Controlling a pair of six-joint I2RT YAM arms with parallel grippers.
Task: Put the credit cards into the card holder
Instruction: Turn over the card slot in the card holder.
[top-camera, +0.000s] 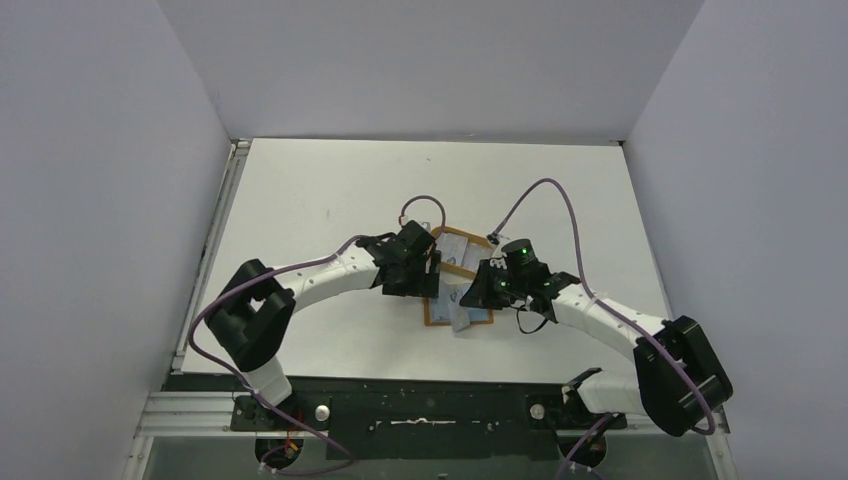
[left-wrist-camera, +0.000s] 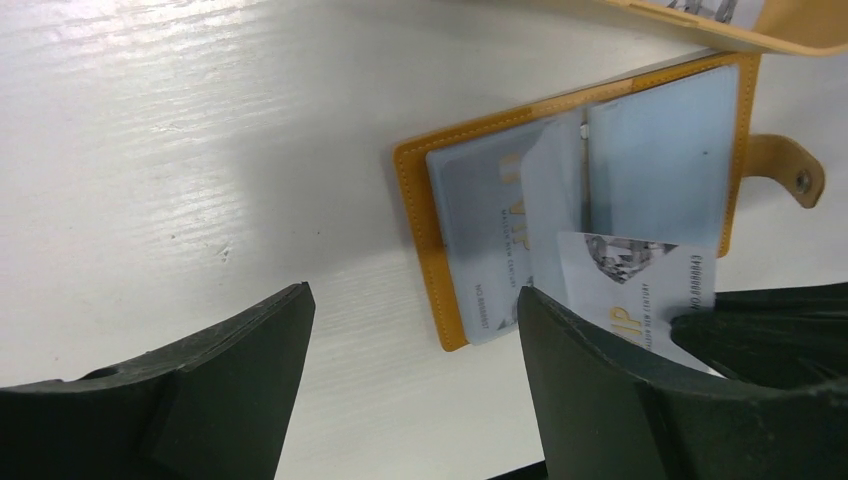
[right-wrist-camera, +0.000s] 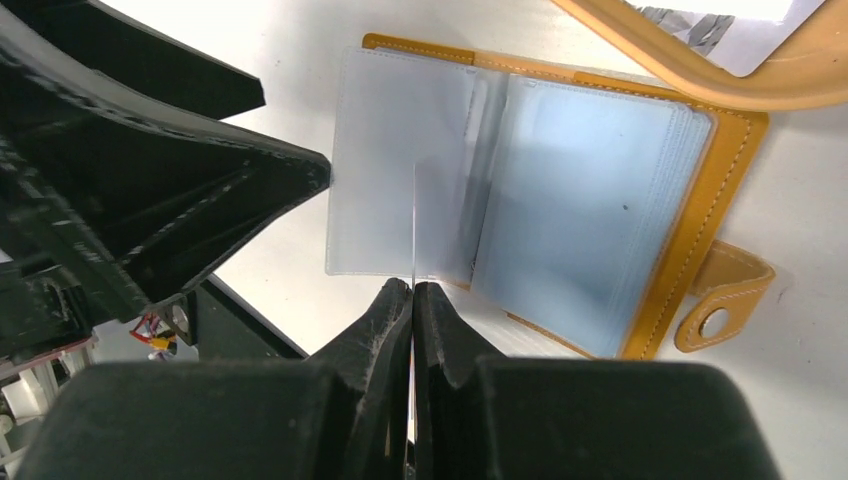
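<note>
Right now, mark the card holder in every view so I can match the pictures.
Top external: the card holder lies open mid-picture, on the near side of the tray.
Left wrist: card holder at upper right, open, pockets facing up.
Right wrist: card holder from centre to right, open.
Shared landmark: the tan-rimmed tray, just past the holder's far edge, at the top edge of both wrist views.

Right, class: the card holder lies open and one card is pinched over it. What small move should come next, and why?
Probably ease the right arm forward so the card slides into a clear pocket of the card holder. The right jaws are shut on it, edge-on over the open pockets; the left jaws stand open beside the holder, holding nothing.
</note>
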